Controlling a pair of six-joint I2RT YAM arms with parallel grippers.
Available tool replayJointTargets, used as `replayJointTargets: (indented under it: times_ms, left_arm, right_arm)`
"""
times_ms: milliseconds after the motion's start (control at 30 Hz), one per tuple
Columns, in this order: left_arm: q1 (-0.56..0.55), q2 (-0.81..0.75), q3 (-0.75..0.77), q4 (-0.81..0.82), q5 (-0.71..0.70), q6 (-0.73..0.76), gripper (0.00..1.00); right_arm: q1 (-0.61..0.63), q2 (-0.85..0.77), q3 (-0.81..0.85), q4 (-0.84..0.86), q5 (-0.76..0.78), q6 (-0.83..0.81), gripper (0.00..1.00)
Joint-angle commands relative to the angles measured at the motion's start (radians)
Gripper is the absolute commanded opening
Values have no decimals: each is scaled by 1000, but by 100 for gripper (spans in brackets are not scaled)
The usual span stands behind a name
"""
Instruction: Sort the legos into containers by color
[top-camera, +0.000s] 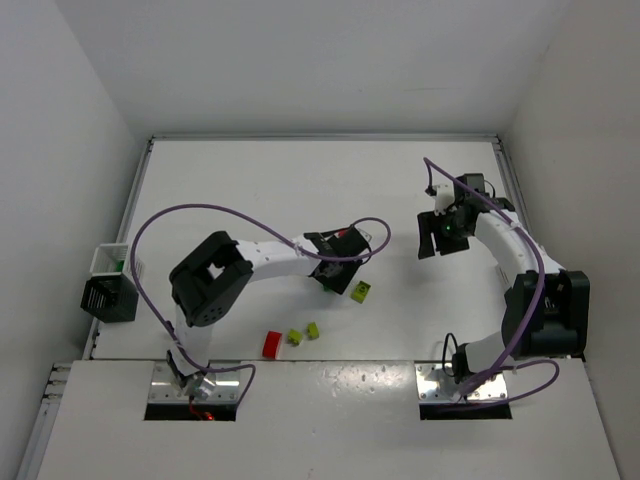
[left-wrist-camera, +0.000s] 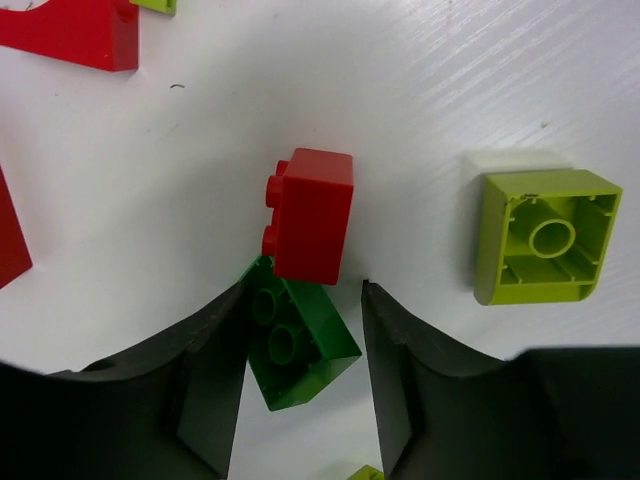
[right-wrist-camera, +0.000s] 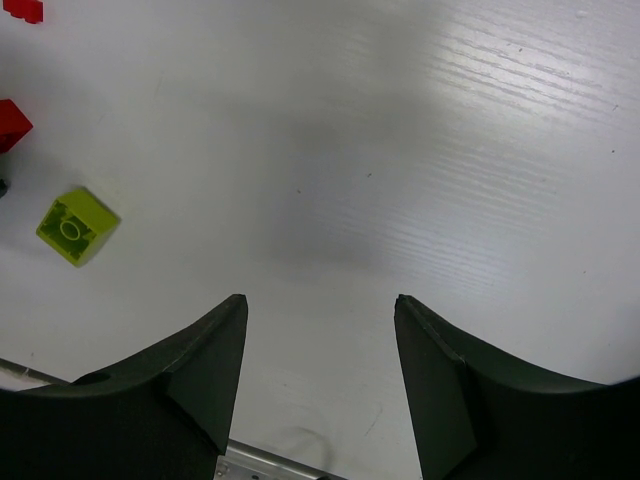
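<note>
In the left wrist view a dark green lego (left-wrist-camera: 300, 350) lies between my left gripper's (left-wrist-camera: 305, 283) fingers, touching the left finger, with a gap to the right one. A red lego (left-wrist-camera: 312, 215) lies against its far end, just past the fingertips. A lime lego (left-wrist-camera: 545, 235) lies upside down to the right. From above, my left gripper (top-camera: 335, 272) is low at mid-table beside that lime lego (top-camera: 361, 291). My right gripper (top-camera: 440, 232) hangs open over bare table, nothing between its fingers (right-wrist-camera: 225, 330). A white container (top-camera: 112, 260) stands at the far left edge.
A red lego (top-camera: 272, 344) and two lime legos (top-camera: 294, 336) (top-camera: 313, 329) lie near the front edge. A black bin (top-camera: 108, 298) sits against the white container. More red pieces (left-wrist-camera: 80, 30) show at the left wrist view's top left. The right wrist view shows a lime lego (right-wrist-camera: 77, 226) far left.
</note>
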Motion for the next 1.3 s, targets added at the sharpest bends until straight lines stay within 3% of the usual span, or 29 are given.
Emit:
replayJointTargets:
  times_ms: [0, 67, 167, 333, 400, 567, 667, 767, 933, 1100, 1133, 1267]
  left_arm:
    - [2, -52, -34, 16, -12, -17, 51]
    - [2, -63, -47, 26, -12, -17, 39]
    - [11, -74, -70, 36, -3, -8, 36]
    - [11, -124, -80, 45, 6, 35, 18]
    - [11, -184, -70, 45, -3, 84, 11]
    - [38, -394, -93, 35, -49, 162, 4]
    - [147, -538, -136, -3, -60, 185, 4]
    - [339, -587, -108, -133, -42, 220, 4]
    - [742, -661, -57, -258, -18, 331, 1]
    - [1029, -670, -47, -327, 32, 420, 1]
    - [1128, -670, -47, -336, 53, 447, 1]
    - [1334, -597, -19, -336, 113, 500, 1]
  right_arm:
    - [-4, -26, 7, 24, -4, 12, 61]
    - [-4, -26, 7, 24, -4, 12, 61]
    - [-4, -26, 7, 24, -4, 12, 61]
    - [-4, -26, 7, 24, -4, 12, 61]
    - [-4, -26, 7, 24, -4, 12, 61]
    - [-4, -35, -2, 24, -4, 12, 61]
    - [-4, -35, -2, 15, -29, 2, 61]
    - [-4, -35, 7, 5, -63, -7, 61]
    - [17, -26, 18, -5, -112, -28, 61]
    - [17, -3, 37, -24, -121, -28, 61]
    - [17, -3, 37, -24, -121, -28, 61]
    - [17, 6, 37, -24, -130, -28, 61]
